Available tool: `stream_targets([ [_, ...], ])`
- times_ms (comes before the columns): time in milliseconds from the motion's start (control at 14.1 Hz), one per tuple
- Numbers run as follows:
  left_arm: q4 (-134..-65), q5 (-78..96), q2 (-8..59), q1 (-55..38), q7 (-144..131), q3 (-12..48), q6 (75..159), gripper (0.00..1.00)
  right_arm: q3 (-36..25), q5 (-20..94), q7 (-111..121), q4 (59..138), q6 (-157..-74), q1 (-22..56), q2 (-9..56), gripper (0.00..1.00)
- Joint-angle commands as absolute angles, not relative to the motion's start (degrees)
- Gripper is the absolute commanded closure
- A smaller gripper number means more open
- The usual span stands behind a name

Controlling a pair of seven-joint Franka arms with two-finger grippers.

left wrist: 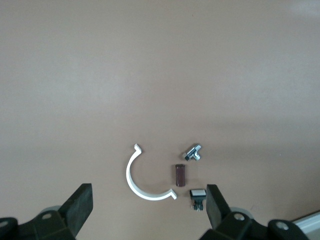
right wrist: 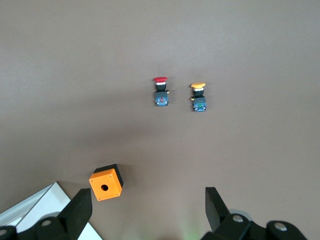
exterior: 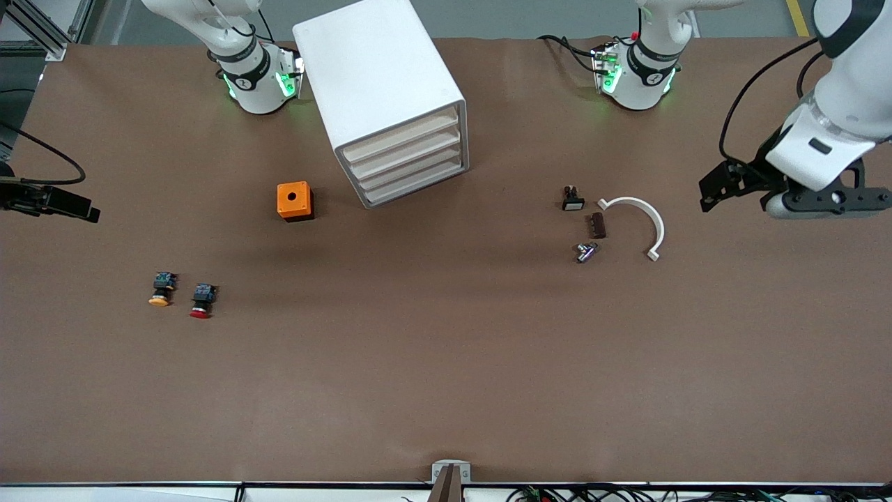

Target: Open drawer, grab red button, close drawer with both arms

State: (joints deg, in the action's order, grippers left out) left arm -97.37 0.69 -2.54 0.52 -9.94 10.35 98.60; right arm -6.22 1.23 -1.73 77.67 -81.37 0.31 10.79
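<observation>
You are looking at the red-capped button (exterior: 201,302) lying on its side on the brown table (exterior: 446,362), cap toward the front camera, just beside its yellow-capped twin (exterior: 161,289). An orange cube (exterior: 294,201) with a round hole is sitting near the white rounded cabinet (exterior: 380,84); its top drawer (exterior: 401,137) is sitting flush. Your left gripper (left wrist: 149,212) is hanging wide over a white curved clip (exterior: 637,222), and your right gripper (right wrist: 148,212) is hanging wide too, empty.

Brown table (exterior: 446,362) with cabinet (exterior: 380,84), buttons (exterior: 202,301), orange cube (exterior: 294,201), small parts (exterior: 594,226).
</observation>
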Motion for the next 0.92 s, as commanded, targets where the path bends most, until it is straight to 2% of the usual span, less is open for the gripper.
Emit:
stream_targets([
  [0, -98.7, 0.5, -4.4, 0.8, -8.6, 9.8, 98.1, 0.00, -5.5, 0.2, -1.5, 78.7, -81.1, -0.4, 8.4, 0.00],
  [213, -97.2, 0.6, -5.8, 0.4, -8.2, 8.4, 96.3, 0.00, -5.5, 0.3, -1.7, 86.3, -88.0, -0.9, 3.1, 0.00],
  [851, -94.3, 1.7, -6.2, -3.2, -5.5, 1.2, 92.6, 0.00, -5.3, 0.4, -1.5, 84.3, -87.9, -0.4, 3.6, 0.00],
])
